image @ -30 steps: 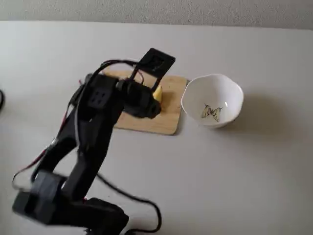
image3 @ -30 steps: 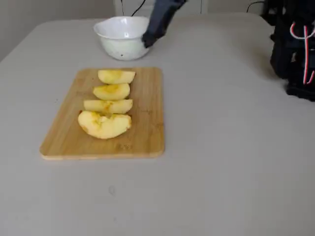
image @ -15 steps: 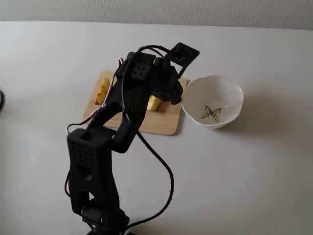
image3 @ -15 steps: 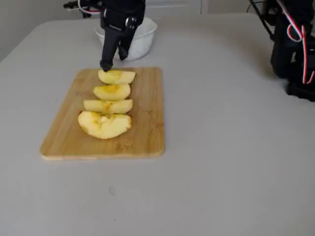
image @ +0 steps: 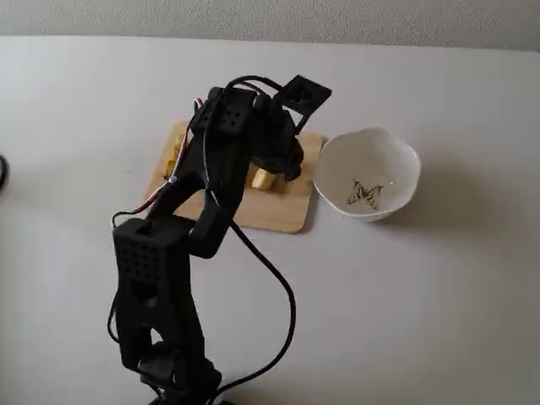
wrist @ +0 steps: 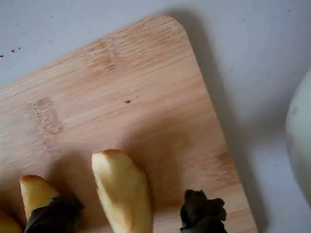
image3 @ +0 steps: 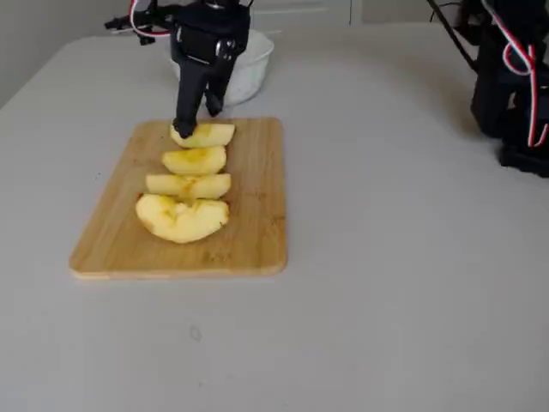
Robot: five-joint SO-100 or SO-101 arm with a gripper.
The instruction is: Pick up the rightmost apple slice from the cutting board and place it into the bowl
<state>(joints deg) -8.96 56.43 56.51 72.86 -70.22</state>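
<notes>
The cutting board (image3: pixel 249 232) holds several apple slices in a row. The rightmost apple slice (wrist: pixel 121 189) is the pale wedge nearest the bowl (image: pixel 367 173). It shows at the far end of the row in a fixed view (image3: pixel 206 135) and under the arm in the other (image: pixel 263 179). My gripper (wrist: pixel 129 216) is open and down at the board. Its fingertips (wrist: pixel 201 213) stand on either side of this slice, with a gap on the right. The left fingertip sits between this slice and its neighbour (wrist: pixel 34 191). The bowl (image3: pixel 249 64) holds nothing but its butterfly print.
Three more slices (image3: pixel 189 185) lie in line on the board. My arm and its cable (image: pixel 278 287) cross over the board's left half. My arm's lower part, with red wires (image3: pixel 515 77), stands at the far right in one fixed view.
</notes>
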